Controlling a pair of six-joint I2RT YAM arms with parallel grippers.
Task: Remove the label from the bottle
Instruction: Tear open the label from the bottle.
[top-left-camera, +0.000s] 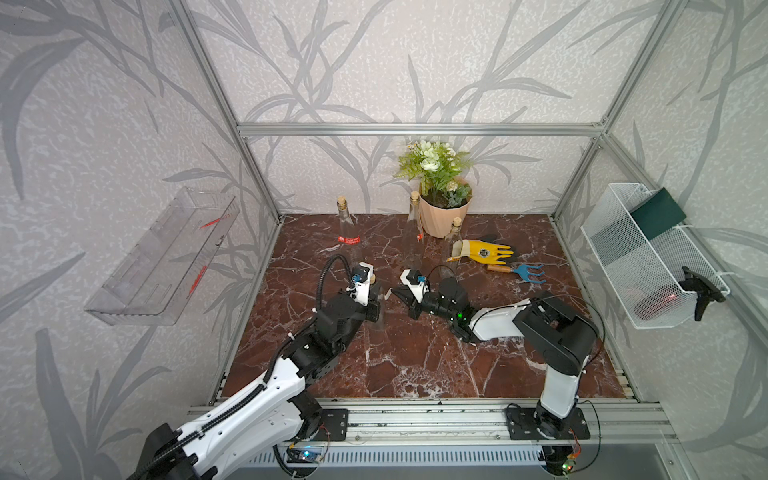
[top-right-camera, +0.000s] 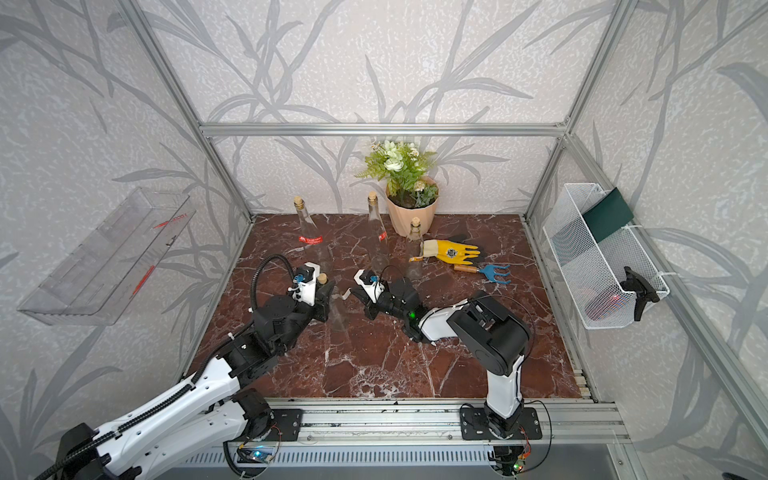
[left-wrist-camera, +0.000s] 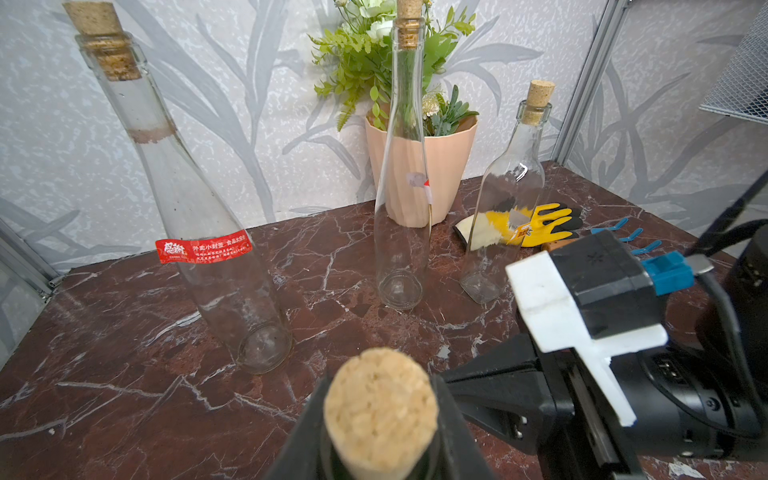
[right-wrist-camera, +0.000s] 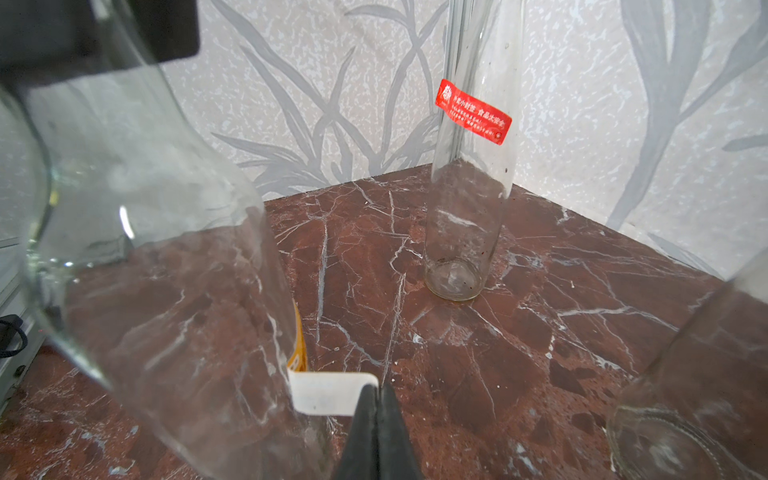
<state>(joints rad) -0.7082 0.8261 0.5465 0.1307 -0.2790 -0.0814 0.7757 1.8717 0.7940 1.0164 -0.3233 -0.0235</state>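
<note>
A clear glass bottle with a cork stands upright near the middle of the marble floor. My left gripper is shut on its neck just below the cork. The label is a white strip peeled partly away from the bottle's wall. Its orange end still lies against the glass. My right gripper comes in from the right and is shut on the label's free end, with its jaws pressed together.
Three more corked bottles stand behind: one with a red label, a tall one and a small one. A potted plant, yellow glove and blue hand rake lie at the back right. A mesh basket hangs on the right wall.
</note>
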